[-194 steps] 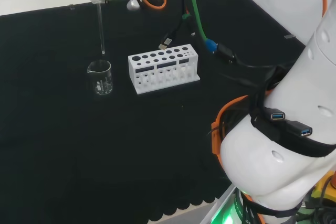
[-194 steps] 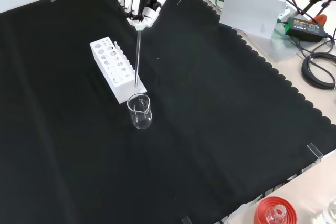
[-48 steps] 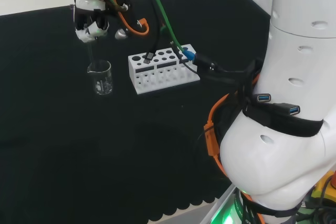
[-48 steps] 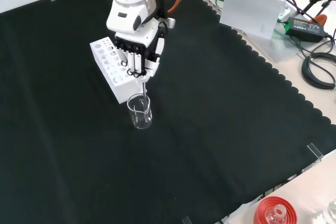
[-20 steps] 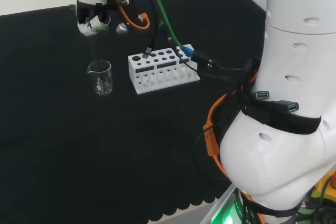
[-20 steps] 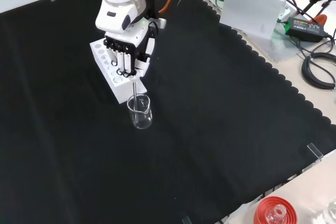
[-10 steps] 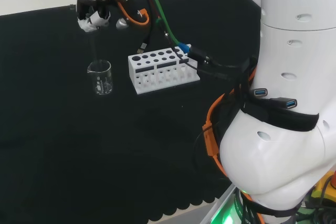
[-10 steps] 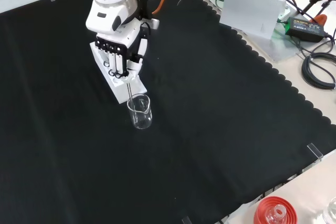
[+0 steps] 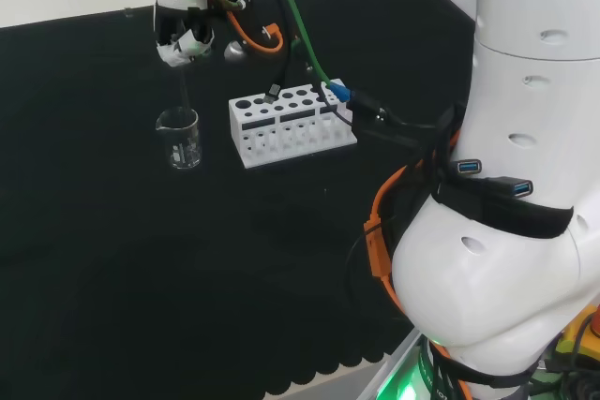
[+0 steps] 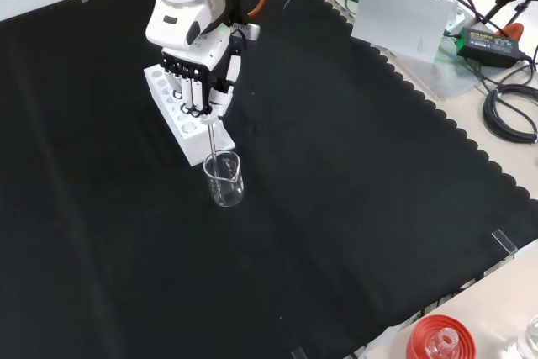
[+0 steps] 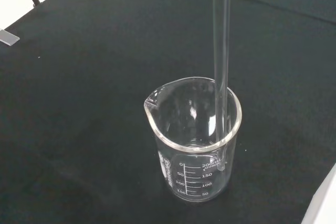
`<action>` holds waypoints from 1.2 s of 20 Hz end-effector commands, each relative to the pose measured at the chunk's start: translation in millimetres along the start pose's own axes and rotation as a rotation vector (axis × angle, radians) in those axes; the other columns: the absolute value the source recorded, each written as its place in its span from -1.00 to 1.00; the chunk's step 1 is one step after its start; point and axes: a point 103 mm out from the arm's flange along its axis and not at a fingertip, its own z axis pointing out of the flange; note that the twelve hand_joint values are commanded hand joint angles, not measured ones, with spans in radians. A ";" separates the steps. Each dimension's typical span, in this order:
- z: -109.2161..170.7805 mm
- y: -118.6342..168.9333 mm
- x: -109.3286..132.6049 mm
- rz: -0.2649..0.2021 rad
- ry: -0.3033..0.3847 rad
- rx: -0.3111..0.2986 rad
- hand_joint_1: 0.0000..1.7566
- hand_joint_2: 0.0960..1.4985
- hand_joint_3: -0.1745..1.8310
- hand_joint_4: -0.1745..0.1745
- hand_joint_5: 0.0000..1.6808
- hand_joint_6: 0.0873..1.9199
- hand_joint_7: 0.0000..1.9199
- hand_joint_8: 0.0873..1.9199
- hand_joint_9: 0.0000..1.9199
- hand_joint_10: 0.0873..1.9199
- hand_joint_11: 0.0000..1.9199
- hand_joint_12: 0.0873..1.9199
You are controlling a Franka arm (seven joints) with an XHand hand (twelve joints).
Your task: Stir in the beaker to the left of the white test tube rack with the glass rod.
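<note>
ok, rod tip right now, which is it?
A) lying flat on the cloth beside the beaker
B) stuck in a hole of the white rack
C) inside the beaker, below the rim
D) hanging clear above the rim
C: in the wrist view the glass rod runs down past the rim of the beaker and its tip sits low inside, near the wall. The hand holds the rod's upper end, next to the white rack.

I see the black and white hand (image 10: 200, 73) gripping the thin clear glass rod (image 10: 213, 140), its tip inside the clear glass beaker (image 10: 224, 180) beside the white test tube rack (image 10: 176, 108).
</note>
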 end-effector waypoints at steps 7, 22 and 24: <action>-4.3 -14.7 10.1 -0.003 -0.020 -0.019 0.50 0.42 -1.00 -1.00 0.45 -0.65 0.34 -0.24 0.71 -0.52 0.58 -0.31; -8.5 -3.8 41.4 -0.046 -0.021 -0.006 0.50 0.42 -1.00 -1.00 0.45 -0.65 0.34 -0.24 0.71 -0.52 0.58 -0.31; -12.2 -3.9 41.5 -0.047 -0.017 -0.011 0.50 0.42 -1.00 -1.00 0.45 -0.65 0.34 -0.24 0.71 -0.52 0.58 -0.31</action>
